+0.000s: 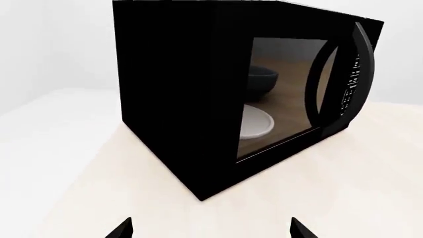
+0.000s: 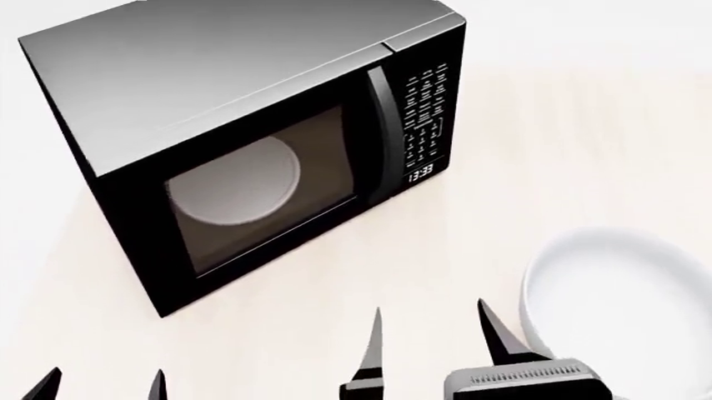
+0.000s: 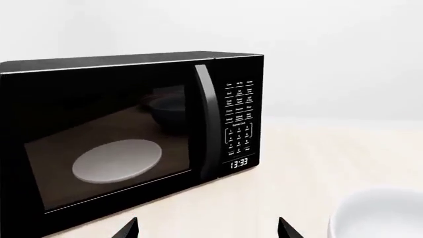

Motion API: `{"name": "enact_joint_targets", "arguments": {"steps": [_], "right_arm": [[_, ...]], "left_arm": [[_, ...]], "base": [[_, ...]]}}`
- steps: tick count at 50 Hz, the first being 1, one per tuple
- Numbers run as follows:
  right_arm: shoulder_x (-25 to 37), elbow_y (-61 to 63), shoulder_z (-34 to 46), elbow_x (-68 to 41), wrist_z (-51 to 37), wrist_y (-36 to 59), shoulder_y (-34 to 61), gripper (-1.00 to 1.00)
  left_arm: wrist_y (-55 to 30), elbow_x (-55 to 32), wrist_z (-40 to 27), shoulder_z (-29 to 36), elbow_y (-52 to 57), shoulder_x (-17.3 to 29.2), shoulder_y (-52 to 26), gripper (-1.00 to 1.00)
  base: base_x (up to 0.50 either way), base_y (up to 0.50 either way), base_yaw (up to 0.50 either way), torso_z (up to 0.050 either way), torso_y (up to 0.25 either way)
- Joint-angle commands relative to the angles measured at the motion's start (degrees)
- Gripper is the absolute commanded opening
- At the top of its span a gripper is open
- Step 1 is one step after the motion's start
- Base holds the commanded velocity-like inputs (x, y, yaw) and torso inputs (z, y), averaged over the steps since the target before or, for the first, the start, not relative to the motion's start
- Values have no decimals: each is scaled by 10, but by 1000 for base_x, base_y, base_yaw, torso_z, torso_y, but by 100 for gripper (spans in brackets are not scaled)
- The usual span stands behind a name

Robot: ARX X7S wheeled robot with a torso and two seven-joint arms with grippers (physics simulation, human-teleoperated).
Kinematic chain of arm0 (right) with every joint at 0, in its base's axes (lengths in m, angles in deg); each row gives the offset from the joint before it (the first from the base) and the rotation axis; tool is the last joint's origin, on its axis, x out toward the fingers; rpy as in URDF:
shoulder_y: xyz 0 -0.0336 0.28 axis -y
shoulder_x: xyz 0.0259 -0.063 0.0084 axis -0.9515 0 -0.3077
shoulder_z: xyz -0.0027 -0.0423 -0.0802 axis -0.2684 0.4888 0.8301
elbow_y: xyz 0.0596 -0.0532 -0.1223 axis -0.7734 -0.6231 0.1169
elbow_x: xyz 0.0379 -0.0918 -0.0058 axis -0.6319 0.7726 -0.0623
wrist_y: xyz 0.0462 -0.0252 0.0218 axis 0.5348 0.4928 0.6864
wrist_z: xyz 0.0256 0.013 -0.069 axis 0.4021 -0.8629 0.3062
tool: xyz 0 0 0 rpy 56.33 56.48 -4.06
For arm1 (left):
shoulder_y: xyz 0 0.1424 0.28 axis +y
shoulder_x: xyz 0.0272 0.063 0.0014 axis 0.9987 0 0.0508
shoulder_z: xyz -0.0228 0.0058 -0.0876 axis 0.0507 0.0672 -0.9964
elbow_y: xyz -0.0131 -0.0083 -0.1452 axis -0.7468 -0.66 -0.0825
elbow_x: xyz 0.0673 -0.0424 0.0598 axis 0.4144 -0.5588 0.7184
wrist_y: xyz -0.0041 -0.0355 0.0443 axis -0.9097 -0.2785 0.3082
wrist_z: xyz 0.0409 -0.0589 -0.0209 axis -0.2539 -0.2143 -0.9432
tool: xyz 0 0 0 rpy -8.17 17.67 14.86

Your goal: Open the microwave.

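On pale counter, black microwave, door closed.

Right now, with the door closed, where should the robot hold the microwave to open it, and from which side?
Grip the vertical handle of the microwave, between window and keypad. It stands out from the door, so open fingers could close around it from the front. The right end effector, open, looks better placed.

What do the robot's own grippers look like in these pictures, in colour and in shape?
The right gripper has thin black fingers that taper to sharp points, on a black block with a ribbed strip. Of the left gripper only two black pointed tips show. No cables, markings or sleeves are visible.
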Motion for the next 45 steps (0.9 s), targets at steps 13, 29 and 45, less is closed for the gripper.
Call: {"name": "enact_joint_targets", "arguments": {"steps": [13,29,45], "right_arm": [[9,2,24,9,-11,103,116,100],[8,-7,31,6,-18,189,224,100],[4,-67,39,13,-15,206,297,100]], "left_arm": [[3,-5,-7,7,-5,6,-4,100],[2,-29,-14,5,10,17,-2,100],[3,-39,-22,8,22,26,3,100]], "base": [[0,0,0,10,-168],[0,0,0,8,-137],[0,0,0,0,0]]}}
